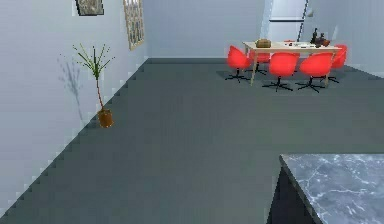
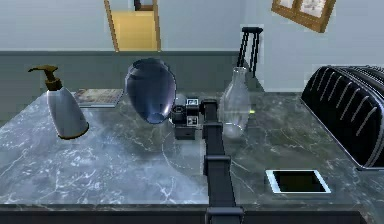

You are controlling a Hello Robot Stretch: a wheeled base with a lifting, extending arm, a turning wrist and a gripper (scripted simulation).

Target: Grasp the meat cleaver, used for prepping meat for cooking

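- Three vessels stand on the marble desk (image 2: 110, 170). A grey pump bottle (image 2: 65, 108) is at the arm side view's left. A bluish glass bowl (image 2: 150, 88) near the middle looks stood on its edge. A clear flask (image 2: 237, 100) is just right of the arm (image 2: 215, 165).
- What the bottle contains cannot be told. The bowl and flask are see-through.
- By the wall at the forward view's left, one pot (image 1: 105, 119) holds one thin plant (image 1: 95, 65).
- The arm crosses the desk from the bottom edge. The tool (image 2: 178, 115) at its far end sits between bowl and flask, by the bowl's lower right edge.
- Whether its fingers are apart or together cannot be told. With the bowl on the desk right at it, I cannot tell whether it holds anything or touches the bowl.
- A flat grey piece (image 2: 95, 97) lies on the desk behind the bottle, well left of the tool. It looks like a book or magazine, not the cleaver.
- Also on the desk are one black toaster (image 2: 350, 100) at the right edge and one phone (image 2: 297, 181) lying flat near the front, right of the arm.
- Beyond the desk are one stool (image 2: 251, 45) and one doorway (image 2: 135, 25).
- In the forward view, a far desk (image 1: 290, 47) carries dark bottles (image 1: 318, 38) and a brown lump (image 1: 263, 43).
- At least four red chairs (image 1: 283, 65) stand around it.
- Two pictures (image 1: 133, 22) hang on the left wall.
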